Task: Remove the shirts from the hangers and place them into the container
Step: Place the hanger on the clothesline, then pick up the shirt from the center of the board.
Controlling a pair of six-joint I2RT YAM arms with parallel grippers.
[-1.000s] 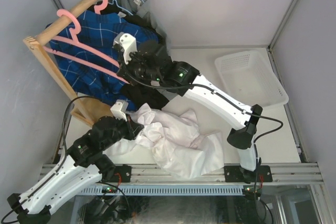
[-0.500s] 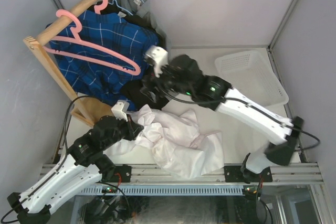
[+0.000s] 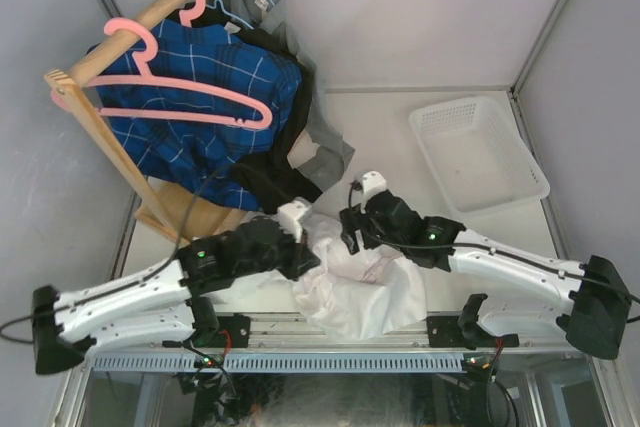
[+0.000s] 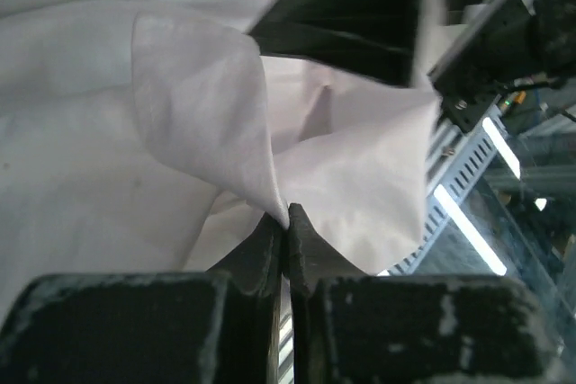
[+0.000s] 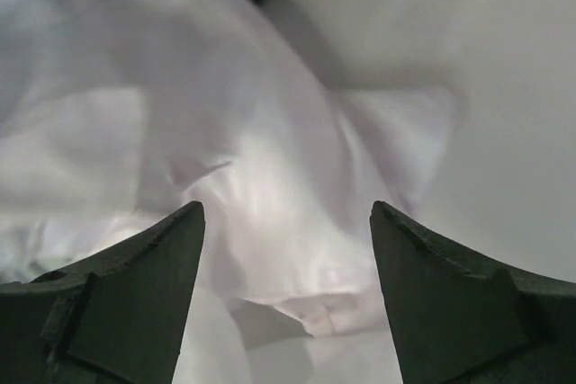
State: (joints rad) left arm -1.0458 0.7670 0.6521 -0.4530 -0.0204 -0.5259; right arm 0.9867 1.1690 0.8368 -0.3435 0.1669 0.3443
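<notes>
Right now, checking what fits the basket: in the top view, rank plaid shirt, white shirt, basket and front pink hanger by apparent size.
1. plaid shirt
2. white shirt and basket: too alike to rank, shirt partly covered
3. pink hanger

From my feed I see a wooden rack (image 3: pixel 93 127) standing at the far left of the white table (image 3: pixel 400 137). Plain grey walls (image 3: pixel 420 7) close in the back and both sides, with a metal post (image 3: pixel 553 17) in the far right corner. A metal rail (image 3: pixel 270 325) runs along the near edge, and a ribbed strip (image 3: pixel 330 360) sits just below it.
</notes>
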